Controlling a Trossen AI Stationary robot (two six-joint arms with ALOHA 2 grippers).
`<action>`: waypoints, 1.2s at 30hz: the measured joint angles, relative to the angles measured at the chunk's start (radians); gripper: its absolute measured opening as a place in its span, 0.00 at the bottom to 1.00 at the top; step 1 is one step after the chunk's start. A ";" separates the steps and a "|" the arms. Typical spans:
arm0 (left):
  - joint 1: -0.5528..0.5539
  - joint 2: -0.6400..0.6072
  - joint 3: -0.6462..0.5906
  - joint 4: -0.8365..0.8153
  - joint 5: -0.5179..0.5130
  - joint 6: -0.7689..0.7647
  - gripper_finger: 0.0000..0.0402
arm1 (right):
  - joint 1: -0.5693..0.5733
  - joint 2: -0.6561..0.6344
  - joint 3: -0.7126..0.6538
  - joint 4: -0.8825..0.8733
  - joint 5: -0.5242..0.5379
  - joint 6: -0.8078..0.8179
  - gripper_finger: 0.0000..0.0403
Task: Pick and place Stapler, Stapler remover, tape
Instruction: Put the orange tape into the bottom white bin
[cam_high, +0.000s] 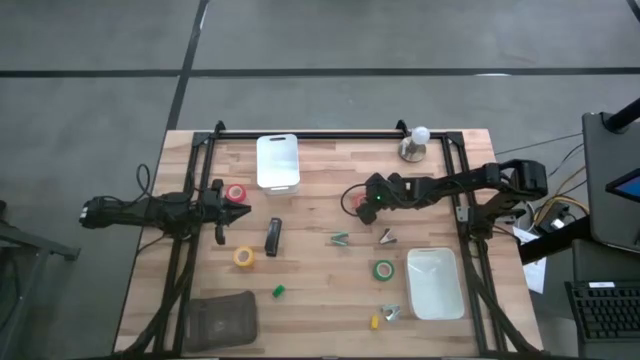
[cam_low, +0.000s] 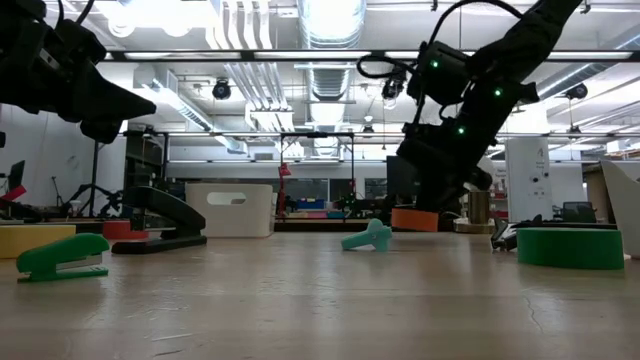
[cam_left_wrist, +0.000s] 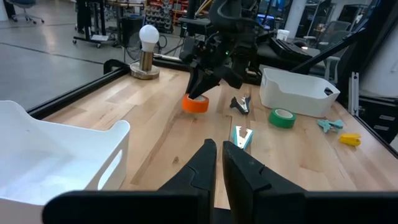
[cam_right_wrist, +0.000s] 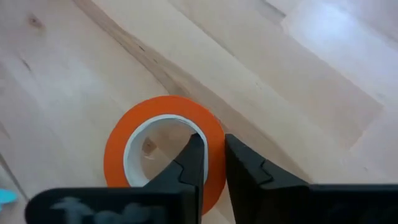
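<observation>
My right gripper (cam_right_wrist: 213, 165) is shut on an orange-red tape roll (cam_high: 353, 200) right of the table's middle, which also shows in the low view as the orange-red tape roll (cam_low: 415, 218). My left gripper (cam_left_wrist: 219, 155) is shut on nothing and waits at the left, beside a red tape roll (cam_high: 236, 194). The black stapler (cam_high: 273, 237) lies flat near the middle. A yellow tape roll (cam_high: 244, 257) and a green tape roll (cam_high: 384, 269) lie flat on the wood. A teal staple remover (cam_high: 340, 239) and a dark one (cam_high: 386, 237) lie between them. My right gripper has the roll's wall (cam_right_wrist: 214, 146) between its two fingers, one finger (cam_right_wrist: 193, 155) inside the centre hole and the other (cam_right_wrist: 245, 165) outside. The fingers slant down from the table's right side. The roll looks slightly tilted, just off the wood.
A white bin (cam_high: 278, 160) stands at the far middle and another white bin (cam_high: 433, 283) at the near right. A lamp bulb on a base (cam_high: 415, 143) stands at the far right. A small green stapler (cam_high: 279, 291), a dark pouch (cam_high: 220, 318) and small clips (cam_high: 390, 313) lie near the front edge.
</observation>
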 joint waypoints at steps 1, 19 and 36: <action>0.000 0.000 0.000 0.000 0.000 0.000 0.08 | 0.000 -0.003 0.006 -0.011 0.000 -0.002 0.11; 0.000 0.001 0.000 0.000 0.000 0.000 0.08 | 0.093 -0.226 0.055 -0.204 -0.011 0.064 0.11; 0.000 0.001 0.000 0.000 0.000 0.000 0.08 | 0.472 -0.506 0.055 -0.371 -0.060 0.359 0.12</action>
